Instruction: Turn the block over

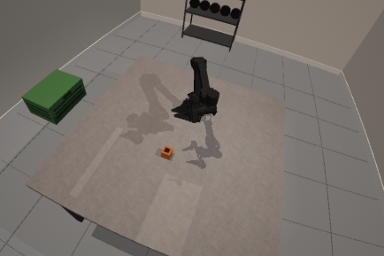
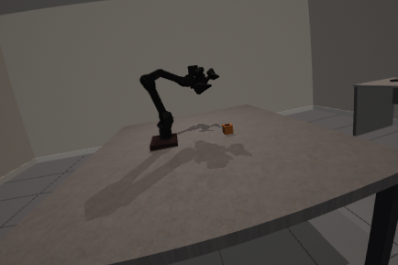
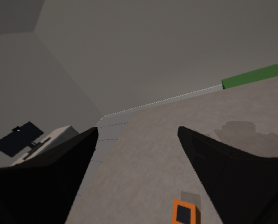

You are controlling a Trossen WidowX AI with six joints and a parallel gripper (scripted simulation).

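Note:
A small orange block (image 1: 166,152) (image 2: 227,129) (image 3: 184,213) rests on the table (image 1: 252,147) (image 2: 275,175) (image 3: 135,175). A dark square mark shows on its upward face in the top and exterior views and in the wrist view. My gripper (image 1: 172,112) (image 2: 215,82) (image 3: 139,130) is open, with nothing between its fingers. It hangs well above the table, back from the block toward the arm's base, and does not touch the block. In the wrist view the block is at the bottom edge, partly cut off, near the right finger. Its underside is hidden.
A green cabinet (image 1: 55,87) (image 3: 252,76) stands on the floor beyond the table. A dark shelf rack (image 1: 208,35) stands by the wall behind the arm. A desk (image 2: 373,108) is at the right in the exterior view. The arm's shadows fall across the table.

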